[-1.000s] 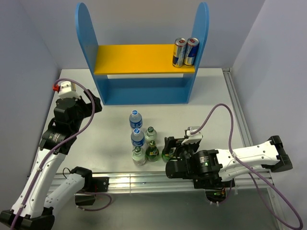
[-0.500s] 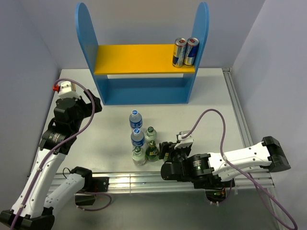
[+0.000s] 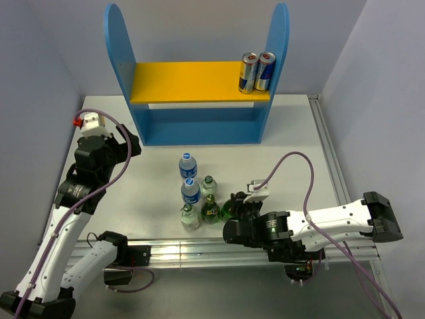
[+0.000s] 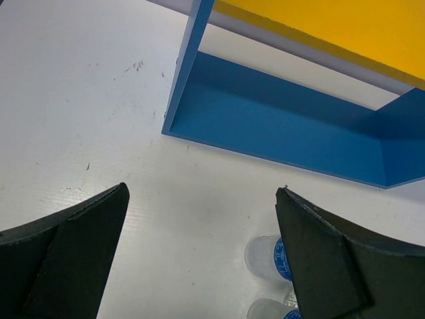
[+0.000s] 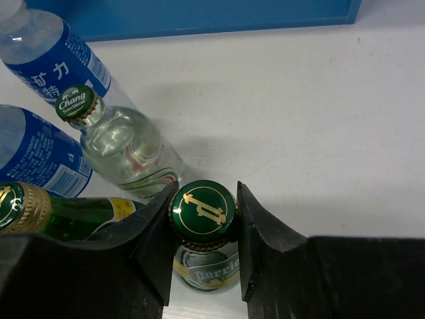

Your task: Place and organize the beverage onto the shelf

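**Green Perrier bottle [image 5: 202, 266] clamped at the cap by right claw [image 5: 204, 206]; shelving not yet done**

Right claw: both fingers press against opposite sides of the gold-printed crown cap. The grip is closed on the bottle, high on the neck. The overhead view shows the bottle leaning. Whether its base touches the tabletop [image 5: 319, 119] cannot be told.

Recommendation, as a judgement: the hold is narrow and sits at the very top, so the heavy glass body could swing or slip out. Lift straight up until it is above the neighbouring caps, then carry it slowly and upright to the shelf [image 3: 199, 126]. The Chang bottle [image 5: 129, 146] stands just beside it on the shelf side, and a second green bottle [image 5: 80, 216] lies close to the left. Any sideways drift risks knocking them over.

Count:
- Green glass bottles: two, including the one held.
- Clear glass bottles with green caps: two, the Chang and another [image 3: 190, 216] whose label cannot be read.
- Blue-labelled plastic water bottles: two [image 5: 46, 53] [image 5: 30, 156].
- Cans: two [image 3: 248, 73] [image 3: 265, 71], touching, at the right end of the yellow upper board [image 3: 186, 80].

All six bottles stand in one cluster, well apart from the shelf.

Left claw [image 4: 200, 199]: fingers spread wide with nothing between them, hanging near the shelf's left end.
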Action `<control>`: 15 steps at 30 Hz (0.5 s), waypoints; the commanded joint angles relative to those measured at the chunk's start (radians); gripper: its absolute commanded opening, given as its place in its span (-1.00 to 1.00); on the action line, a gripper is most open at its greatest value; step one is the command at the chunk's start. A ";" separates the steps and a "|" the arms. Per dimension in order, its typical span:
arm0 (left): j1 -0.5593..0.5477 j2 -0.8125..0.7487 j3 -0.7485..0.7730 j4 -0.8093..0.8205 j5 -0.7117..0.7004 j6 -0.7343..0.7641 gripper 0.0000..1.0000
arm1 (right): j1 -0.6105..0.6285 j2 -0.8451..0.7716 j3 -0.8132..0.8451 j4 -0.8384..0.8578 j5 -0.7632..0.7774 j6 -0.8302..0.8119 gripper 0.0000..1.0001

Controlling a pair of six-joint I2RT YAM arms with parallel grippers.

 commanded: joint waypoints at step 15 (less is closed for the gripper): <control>0.002 -0.021 0.000 0.001 0.001 0.020 0.99 | -0.021 0.049 0.356 -0.104 0.125 -0.272 -1.00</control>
